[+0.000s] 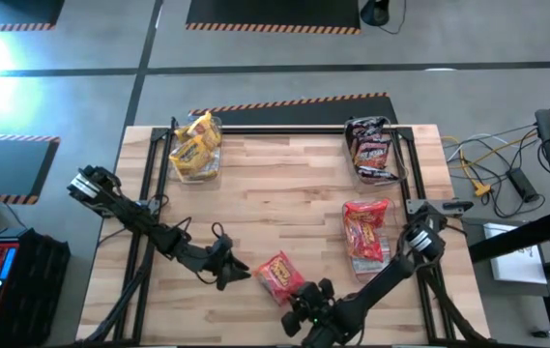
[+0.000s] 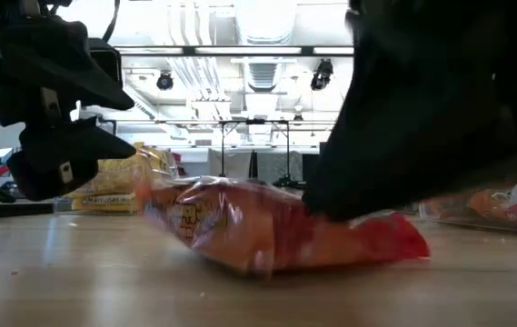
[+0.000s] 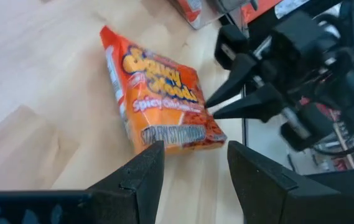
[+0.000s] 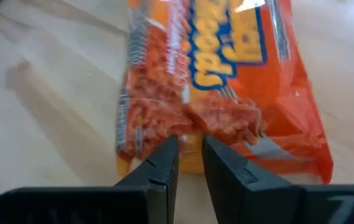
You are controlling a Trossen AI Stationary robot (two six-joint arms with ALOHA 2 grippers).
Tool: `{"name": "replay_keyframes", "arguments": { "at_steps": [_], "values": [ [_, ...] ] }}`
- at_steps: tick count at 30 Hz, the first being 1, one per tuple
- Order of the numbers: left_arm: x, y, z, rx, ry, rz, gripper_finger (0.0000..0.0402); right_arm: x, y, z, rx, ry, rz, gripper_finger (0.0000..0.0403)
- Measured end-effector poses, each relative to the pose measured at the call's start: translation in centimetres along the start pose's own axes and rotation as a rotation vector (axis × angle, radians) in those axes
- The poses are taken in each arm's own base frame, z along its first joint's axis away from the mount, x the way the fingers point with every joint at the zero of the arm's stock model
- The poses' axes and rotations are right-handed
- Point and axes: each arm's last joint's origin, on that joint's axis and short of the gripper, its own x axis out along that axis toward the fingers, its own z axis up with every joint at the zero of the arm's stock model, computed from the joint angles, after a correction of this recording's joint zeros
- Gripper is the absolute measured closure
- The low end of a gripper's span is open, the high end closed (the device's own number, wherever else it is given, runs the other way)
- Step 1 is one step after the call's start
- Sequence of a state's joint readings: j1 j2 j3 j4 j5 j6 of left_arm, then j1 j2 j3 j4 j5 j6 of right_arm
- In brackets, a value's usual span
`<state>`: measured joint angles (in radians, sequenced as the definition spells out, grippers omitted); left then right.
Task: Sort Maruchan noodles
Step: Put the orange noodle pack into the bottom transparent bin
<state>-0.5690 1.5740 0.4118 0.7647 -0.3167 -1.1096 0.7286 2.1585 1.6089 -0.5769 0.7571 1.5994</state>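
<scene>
One loose orange packet; three bins holding packets.

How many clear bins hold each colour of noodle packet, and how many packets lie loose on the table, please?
Bin of yellow packets: 1
Bin of dark packets: 1
Bin of red-orange packets: 1
Loose red-orange packet: 1
Total: 3 bins, 1 loose packet

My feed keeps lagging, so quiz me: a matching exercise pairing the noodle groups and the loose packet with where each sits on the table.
Things:
1. yellow packets
2. dark brown packets
3. orange packets in a bin
4. loose orange packet

Places:
A. far right corner
B. near edge, between the left hand and right hand
C. far left corner
D. right side, nearer than the dark ones

Pairs: 1-C, 2-A, 3-D, 4-B
</scene>
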Motion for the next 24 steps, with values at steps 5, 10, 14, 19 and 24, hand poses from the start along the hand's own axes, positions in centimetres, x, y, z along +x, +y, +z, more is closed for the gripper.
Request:
{"name": "replay_keyframes", "arguments": {
  "at_steps": [5, 10, 14, 19, 24],
  "values": [
    [0.0, 0.1, 0.0, -0.014, 0.002, 0.005, 0.0241, 1.2, -0.5, -0.6, -0.01, 0.008, -0.03, 0.0342],
    [0.0, 0.2, 0.1, -0.014, -0.001, 0.01, 0.0241, 1.6, -0.6, -0.7, -0.019, 0.009, -0.037, 0.035],
    [0.5, 0.9, 0.4, -0.006, -0.012, 0.035, 0.0241, 1.6, -0.6, -0.7, -0.032, 0.017, -0.04, 0.0355],
    [1.9, 1.7, 0.9, -0.007, 0.027, 0.056, 0.0241, 1.8, -0.6, -0.6, -0.045, 0.021, -0.043, 0.0355],
    [3.3, 0.7, 1.6, 0.068, 0.073, -0.079, 0.0231, 1.9, -0.7, -0.5, -0.065, 0.045, -0.051, 0.0355]
  ]
}}
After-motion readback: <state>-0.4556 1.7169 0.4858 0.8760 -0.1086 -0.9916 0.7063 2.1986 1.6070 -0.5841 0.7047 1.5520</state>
